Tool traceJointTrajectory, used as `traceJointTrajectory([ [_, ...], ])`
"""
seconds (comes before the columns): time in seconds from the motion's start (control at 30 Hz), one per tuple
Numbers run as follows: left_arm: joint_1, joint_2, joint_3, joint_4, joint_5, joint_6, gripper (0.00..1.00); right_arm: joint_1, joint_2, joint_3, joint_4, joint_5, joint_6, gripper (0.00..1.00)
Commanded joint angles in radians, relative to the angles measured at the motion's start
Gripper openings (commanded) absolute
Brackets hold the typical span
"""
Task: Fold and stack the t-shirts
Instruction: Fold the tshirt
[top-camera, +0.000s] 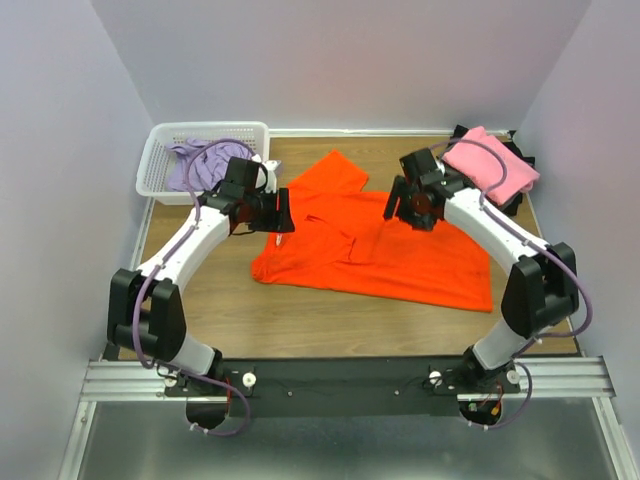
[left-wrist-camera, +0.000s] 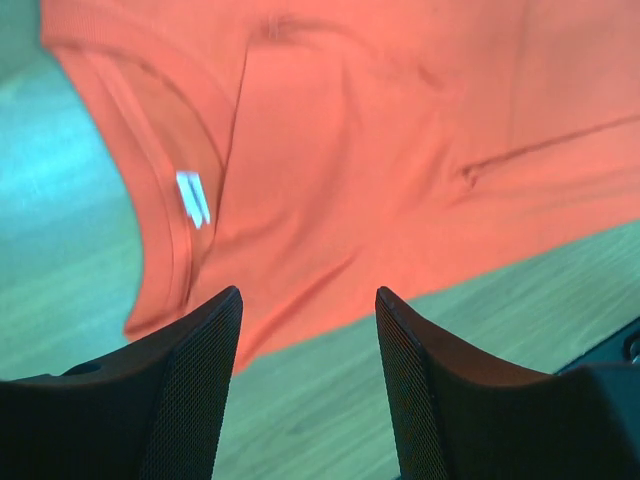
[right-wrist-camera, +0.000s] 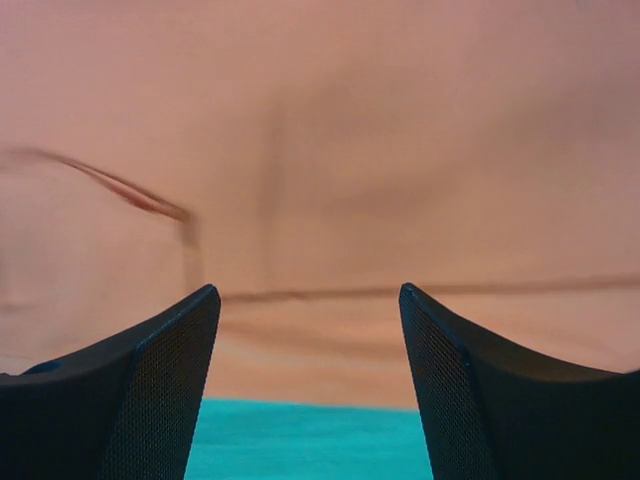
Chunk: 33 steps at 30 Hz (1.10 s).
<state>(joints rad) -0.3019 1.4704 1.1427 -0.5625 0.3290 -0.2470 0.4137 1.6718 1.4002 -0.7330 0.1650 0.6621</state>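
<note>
— At the far right corner, is that a stack already?
— It looks so. A pink shirt (top-camera: 490, 165) lies folded on dark cloth (top-camera: 520, 150), which I take to be finished shirts.
— What's left?
— The orange shirt (top-camera: 370, 245) lies spread on the table (top-camera: 220, 300) between the arms, creased but not folded into a packet. A lavender shirt (top-camera: 195, 160) sits bunched in the basket (top-camera: 158, 175) at the far left. I'd say half done at best.
— Where's the orange one relative to the jaws?
— The left gripper (top-camera: 285, 210) hangs over its left edge, jaws apart and nothing between them. Its wrist view shows the collar (left-wrist-camera: 160, 190) and a white label (left-wrist-camera: 192, 197) beyond the tips. The right gripper (top-camera: 395, 205) is over the upper right part, also spread and empty, and cloth fills its wrist view. Neither touches the cloth.
</note>
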Motion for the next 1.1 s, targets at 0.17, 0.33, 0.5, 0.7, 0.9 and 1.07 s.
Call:
traceJointTrajectory([
  [0.17, -0.091, 0.191, 0.09, 0.205, -0.019, -0.078, 0.64, 0.002, -0.136, -0.401, 0.135, -0.001, 0.096, 0.84],
  [0.33, -0.146, 0.272, 0.117, 0.303, 0.014, -0.081, 0.63, -0.001, -0.149, -0.487, 0.213, 0.017, 0.125, 0.86],
  [0.5, -0.158, 0.338, 0.085, 0.401, 0.038, -0.097, 0.63, -0.001, -0.155, -0.538, 0.231, 0.053, 0.162, 0.86],
  [0.7, -0.158, 0.358, -0.009, 0.47, 0.031, -0.115, 0.63, 0.0, -0.167, -0.598, 0.247, 0.062, 0.195, 0.86],
  [0.9, -0.16, 0.344, -0.135, 0.533, 0.002, -0.156, 0.63, -0.001, -0.175, -0.665, 0.25, 0.021, 0.232, 0.86],
  [1.07, -0.161, 0.329, -0.204, 0.579, -0.027, -0.189, 0.63, 0.0, -0.207, -0.736, 0.247, -0.061, 0.266, 0.86],
])
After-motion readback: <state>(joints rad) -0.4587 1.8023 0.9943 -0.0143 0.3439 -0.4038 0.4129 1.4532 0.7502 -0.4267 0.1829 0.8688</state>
